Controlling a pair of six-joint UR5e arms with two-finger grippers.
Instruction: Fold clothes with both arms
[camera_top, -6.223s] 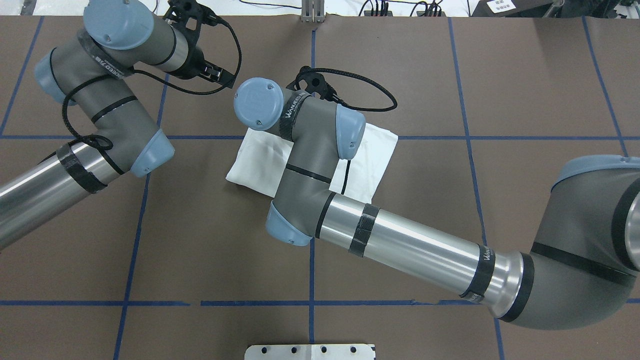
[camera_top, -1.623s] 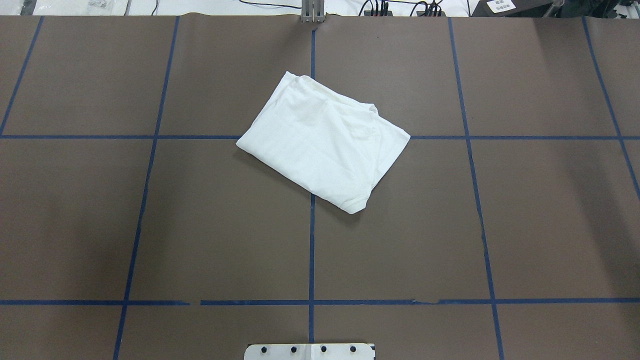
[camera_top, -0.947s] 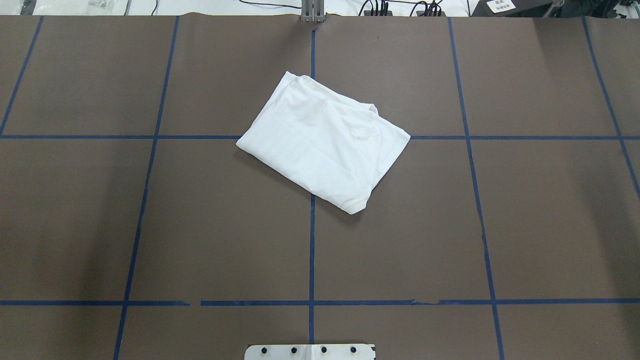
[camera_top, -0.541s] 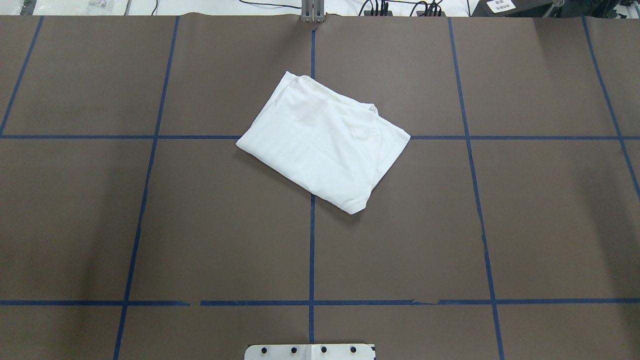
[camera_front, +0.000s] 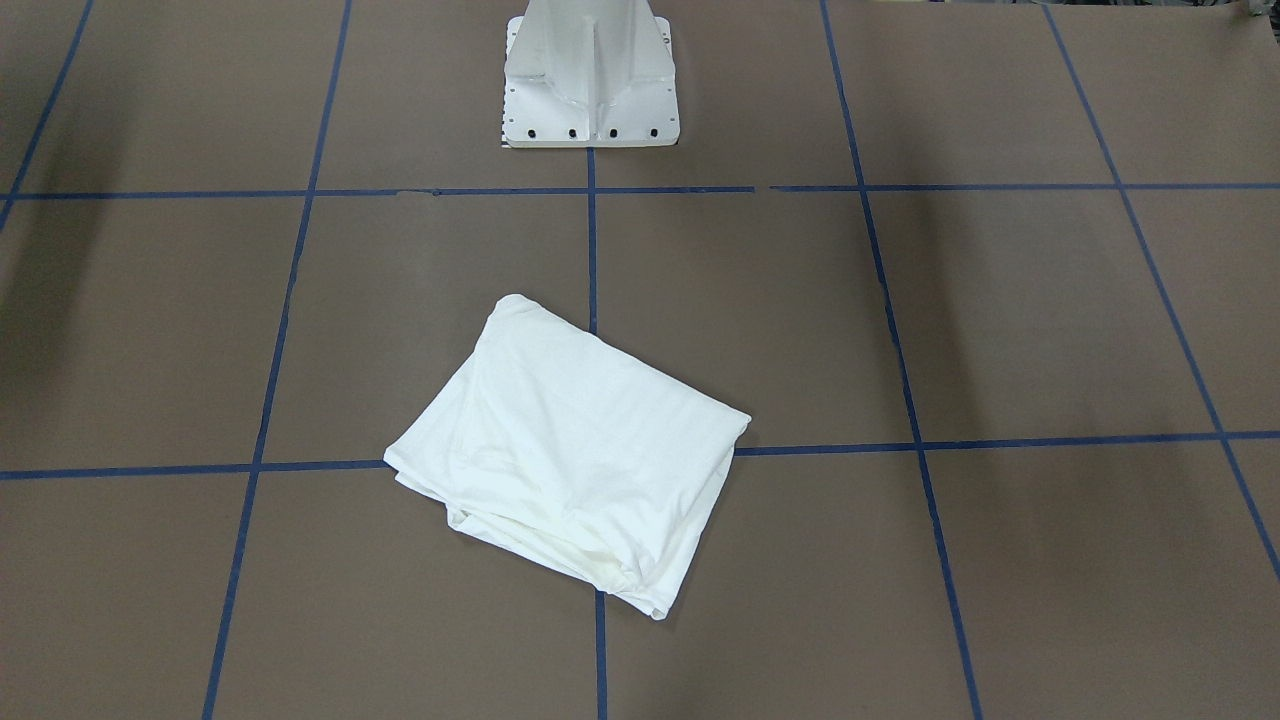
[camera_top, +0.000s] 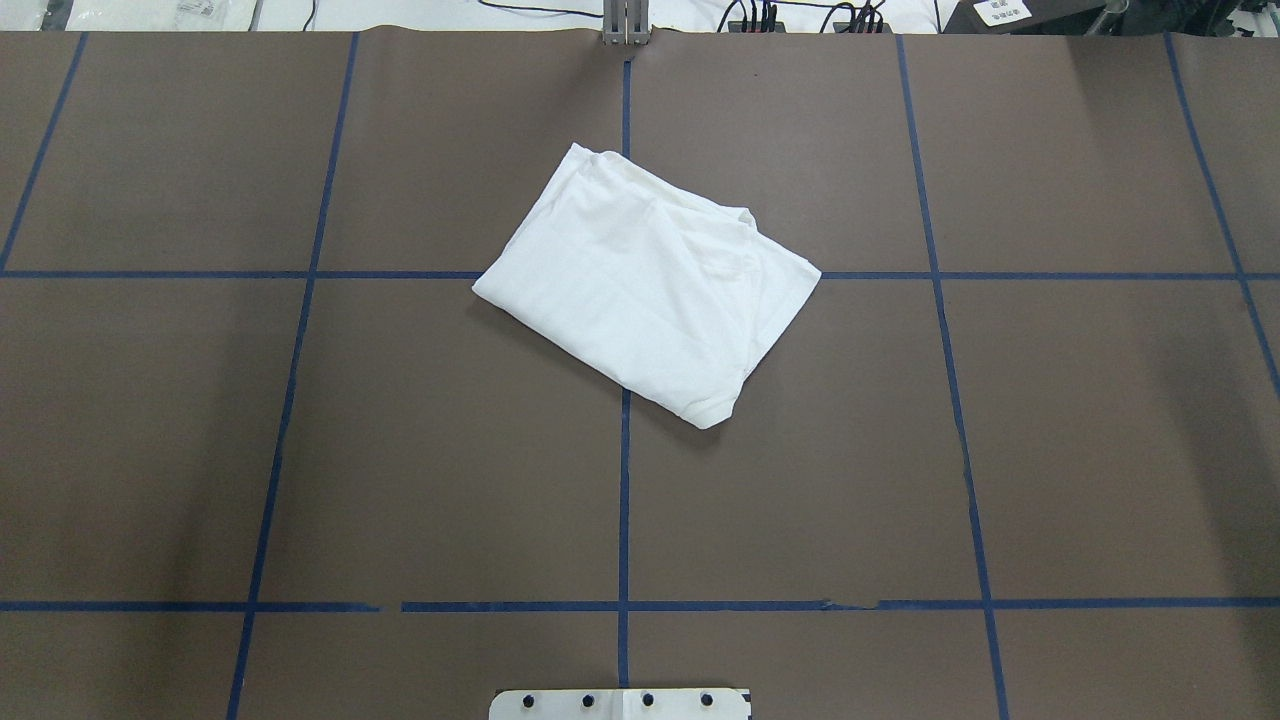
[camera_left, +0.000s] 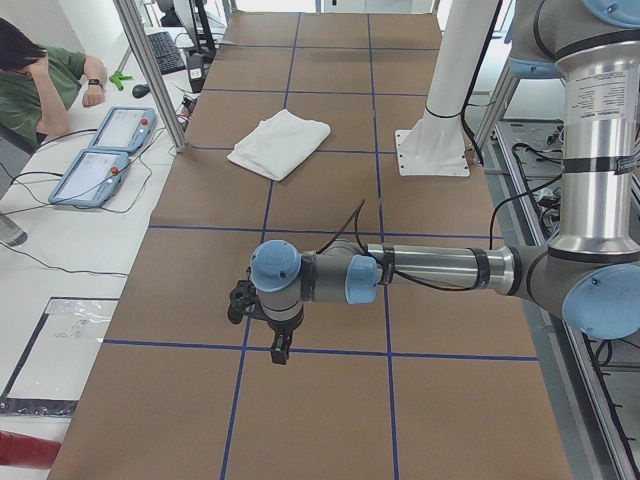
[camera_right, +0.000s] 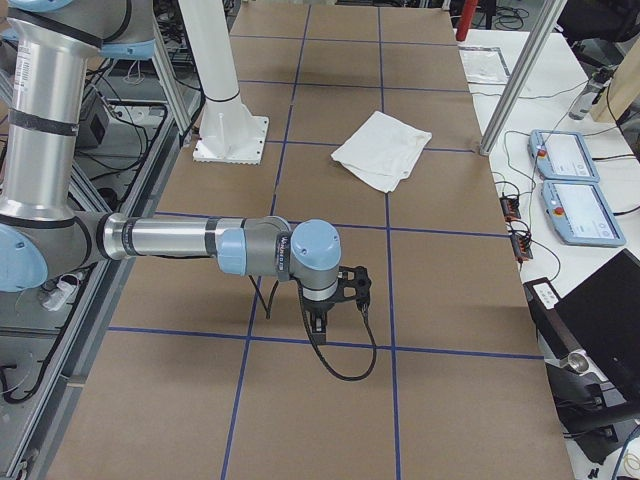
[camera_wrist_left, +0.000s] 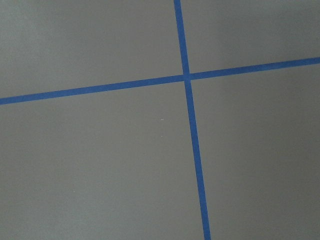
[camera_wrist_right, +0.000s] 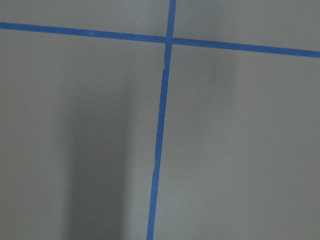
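Both arms have pulled back from the folded shirt (camera_top: 645, 285), which lies slanted straight out from the pedestal (camera_front: 590, 75), its right end nearer, while the left gripper (camera_left: 279, 350) and right gripper (camera_right: 320, 322) hang well apart from it on opposite sides, about equally far, and I cannot tell whether either is open.

No text is legible; a white label (camera_top: 1001, 11) beyond the surface's (camera_top: 420, 470) far right corner is too small to read.
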